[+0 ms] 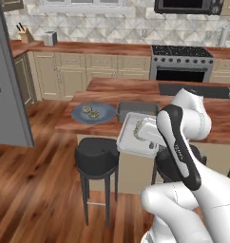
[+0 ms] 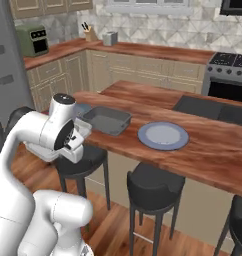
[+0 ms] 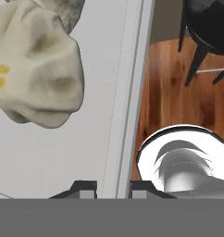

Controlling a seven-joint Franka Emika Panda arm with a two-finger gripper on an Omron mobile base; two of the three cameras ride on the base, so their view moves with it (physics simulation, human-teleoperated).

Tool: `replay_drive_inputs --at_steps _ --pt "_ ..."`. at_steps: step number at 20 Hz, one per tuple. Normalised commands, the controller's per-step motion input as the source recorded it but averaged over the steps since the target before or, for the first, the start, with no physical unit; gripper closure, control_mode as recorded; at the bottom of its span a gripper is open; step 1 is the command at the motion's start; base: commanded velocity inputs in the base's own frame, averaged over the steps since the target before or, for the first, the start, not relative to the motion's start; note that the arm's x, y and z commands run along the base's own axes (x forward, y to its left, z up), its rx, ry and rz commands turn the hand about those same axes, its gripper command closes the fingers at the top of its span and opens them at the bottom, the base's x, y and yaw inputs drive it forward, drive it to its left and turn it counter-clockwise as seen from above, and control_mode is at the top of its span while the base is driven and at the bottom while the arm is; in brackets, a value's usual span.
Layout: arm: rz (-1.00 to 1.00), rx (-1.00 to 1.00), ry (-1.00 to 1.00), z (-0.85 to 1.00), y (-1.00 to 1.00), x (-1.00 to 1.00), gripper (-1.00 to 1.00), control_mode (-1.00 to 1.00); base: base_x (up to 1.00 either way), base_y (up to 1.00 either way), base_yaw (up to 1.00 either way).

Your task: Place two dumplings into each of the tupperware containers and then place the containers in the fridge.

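The gripper (image 3: 113, 187) pinches the tupperware container's (image 1: 130, 137) rim, holding it off the island's (image 1: 216, 121) front edge. Its dumplings (image 3: 37, 69) stay inside, ready for the fridge (image 1: 7, 85).

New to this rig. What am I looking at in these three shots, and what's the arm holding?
It is a simulated kitchen with one white robot arm on a driving base. Two pictures come from cameras on the base, behind the arm to its left and right; the third looks along the hand. The gripper is shut on the rim of a pale tupperware container, held off the counter edge above a black stool. A dumpling lies in it close to the camera. On the wooden island sit a blue-grey plate with two dumplings, a dark grey tupperware container and a second, bare plate.
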Motion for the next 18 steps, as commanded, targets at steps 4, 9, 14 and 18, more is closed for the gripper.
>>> replay_drive_inputs --at_steps 4,9,14,18 --pt "0.00 0.00 0.00 0.00 0.00 0.00 1.00 1.00 -0.08 0.48 0.62" --pt "0.00 0.00 0.00 0.00 0.00 0.00 1.00 1.00 0.00 0.40 0.57" --pt "0.00 0.00 0.00 0.00 0.00 0.00 1.00 1.00 0.07 0.34 0.49" --pt "0.00 0.00 0.00 0.00 0.00 0.00 1.00 1.00 0.51 0.17 0.38"
